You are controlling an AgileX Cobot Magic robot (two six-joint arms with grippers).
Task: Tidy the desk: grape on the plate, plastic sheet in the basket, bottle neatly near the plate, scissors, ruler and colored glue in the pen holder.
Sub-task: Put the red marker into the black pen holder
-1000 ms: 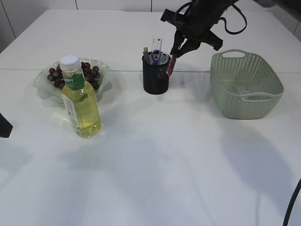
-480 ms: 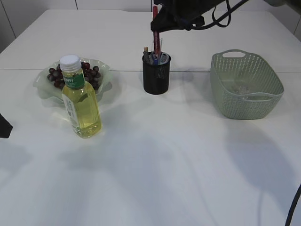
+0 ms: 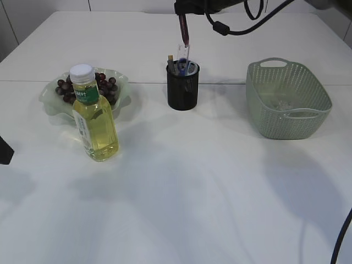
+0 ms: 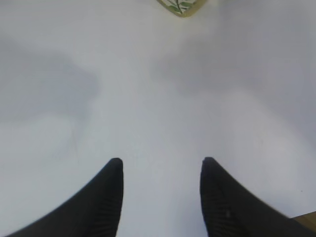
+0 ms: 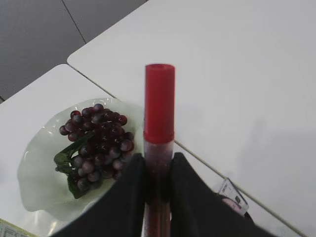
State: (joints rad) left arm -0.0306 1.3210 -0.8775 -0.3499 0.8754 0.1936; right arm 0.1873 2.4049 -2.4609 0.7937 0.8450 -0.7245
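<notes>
My right gripper [image 5: 158,160] is shut on the red colored glue tube [image 5: 159,128]. In the exterior view it holds the tube [image 3: 183,30] upright above the black pen holder [image 3: 182,88], which holds the ruler [image 3: 183,53] and scissors [image 3: 182,66]. The grapes [image 3: 102,83] lie on the pale green plate [image 3: 49,99], also seen in the right wrist view [image 5: 96,143]. The yellow bottle [image 3: 94,118] stands in front of the plate. The plastic sheet [image 3: 283,104] lies in the green basket [image 3: 308,91]. My left gripper [image 4: 160,165] is open and empty over bare table.
A table seam runs across behind the plate and pen holder. A dark part of the left arm [image 3: 4,149] shows at the left edge. A black cable [image 3: 342,236] hangs at the lower right corner.
My right gripper has swung from right of the pen holder to above it, lifting the glue tube and turning it upright. The left arm has not moved.
</notes>
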